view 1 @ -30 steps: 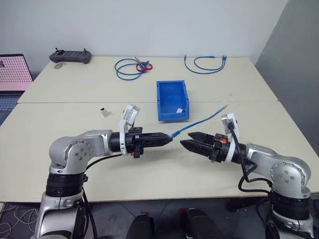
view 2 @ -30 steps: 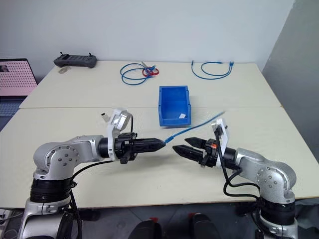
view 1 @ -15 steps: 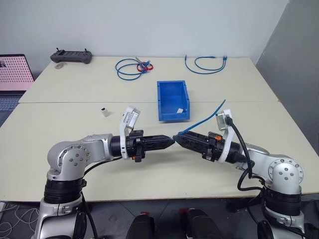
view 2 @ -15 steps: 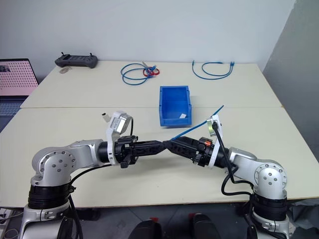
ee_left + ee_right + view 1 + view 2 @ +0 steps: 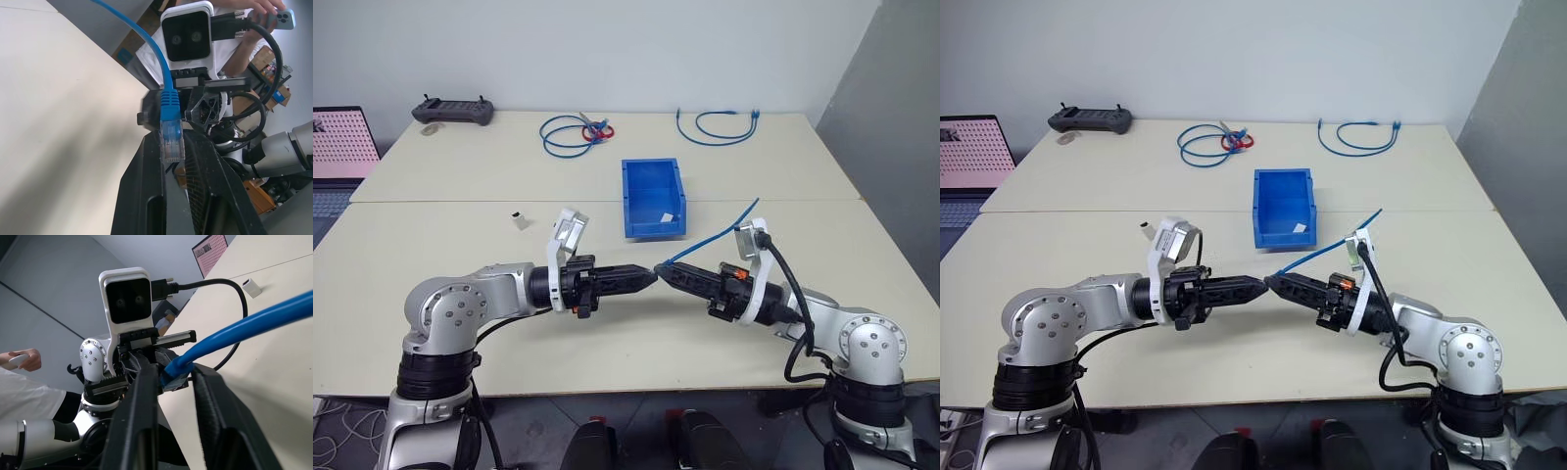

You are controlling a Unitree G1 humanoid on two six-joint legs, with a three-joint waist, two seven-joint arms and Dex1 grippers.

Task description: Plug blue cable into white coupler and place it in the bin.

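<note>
The blue cable (image 5: 705,240) hangs in the air above the near table, rising to the right. My left gripper (image 5: 651,275) points right and is shut on the cable's clear-blue plug (image 5: 171,142). My right gripper (image 5: 663,271) points left, tip to tip with the left one. Its fingers (image 5: 142,382) are closed around the cable's boot just behind the plug. The white coupler (image 5: 517,219) lies on the table to the left, beyond my left arm and apart from both grippers. The blue bin (image 5: 655,231) stands just beyond the grippers with its top open.
On the far table lie a coiled blue cable with a red ring (image 5: 573,132), a looped blue cable (image 5: 715,125) and a black controller (image 5: 451,110). A pink panel (image 5: 342,142) stands at far left. A person's hand (image 5: 264,7) holds a device behind the robot.
My right gripper has moved left to meet the left gripper's tip and has closed from wide open onto the cable beside the plug. The left arm has stayed still.
</note>
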